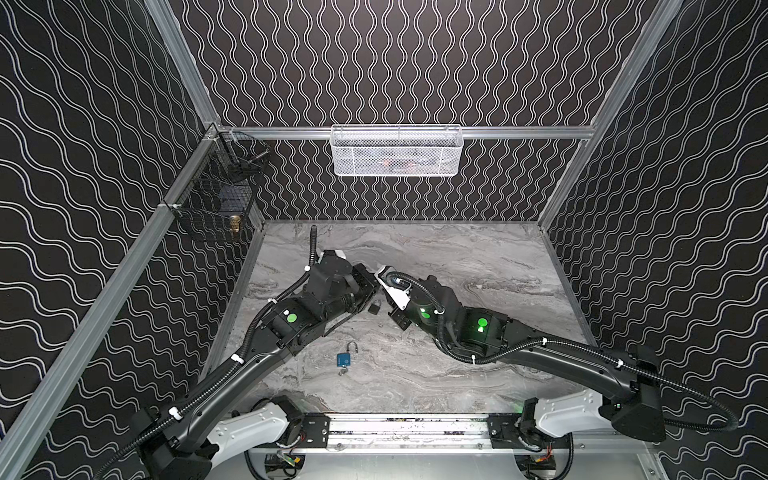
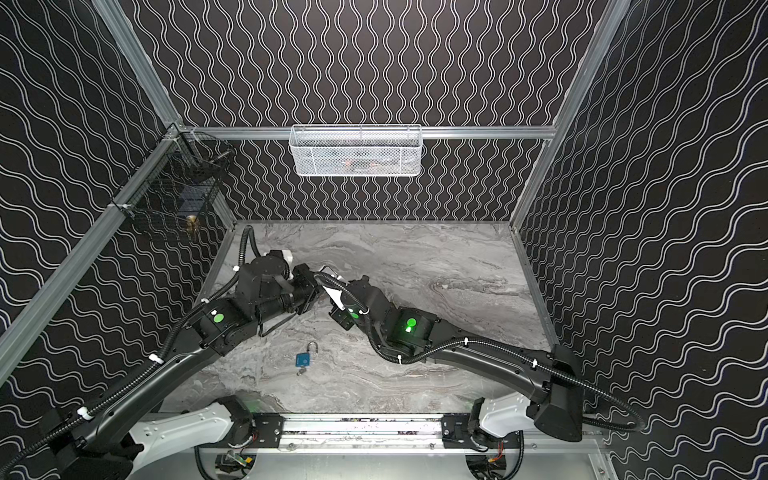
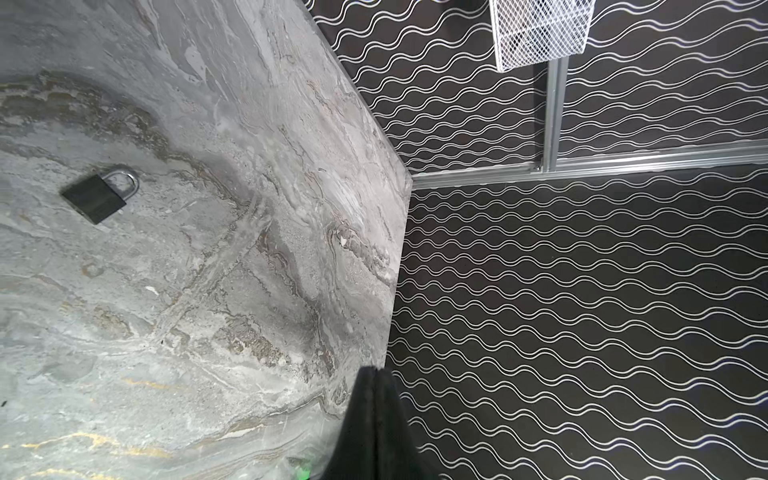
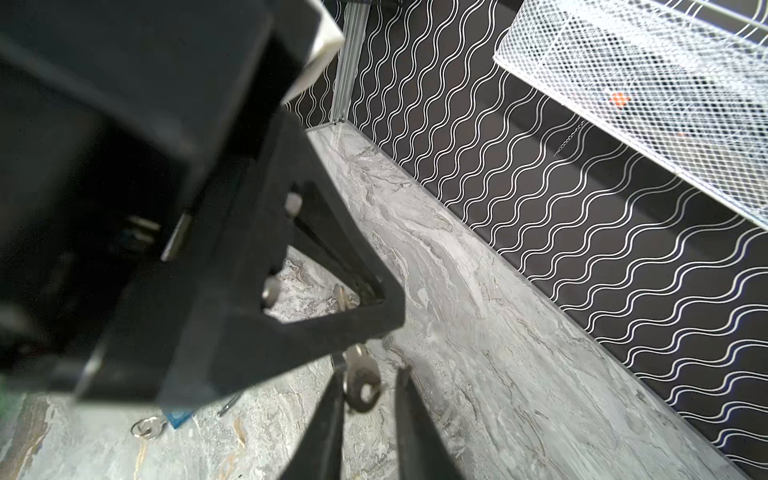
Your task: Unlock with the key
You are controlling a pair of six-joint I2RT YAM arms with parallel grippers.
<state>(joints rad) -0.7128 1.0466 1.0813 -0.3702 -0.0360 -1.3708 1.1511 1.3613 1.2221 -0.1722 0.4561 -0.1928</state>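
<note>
Key (image 4: 363,388) pinched by left hand (image 3: 372,374) — right hand (image 4: 371,372) spread around its head.

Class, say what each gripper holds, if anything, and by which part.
The left gripper, shut, seems to pinch the key by its shank. The right gripper stands open around its head, holding nothing.

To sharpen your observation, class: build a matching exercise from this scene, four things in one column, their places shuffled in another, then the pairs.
1 black padlock with steel shackle
2 blue square padlock
3 white wire-mesh basket
4 small silver metal key

A hung on the aluminium back rail
B on the grey marbled table, farther back
C between the right fingers
D on the table, farther forward

Pairs: 1-B, 2-D, 3-A, 4-C
</note>
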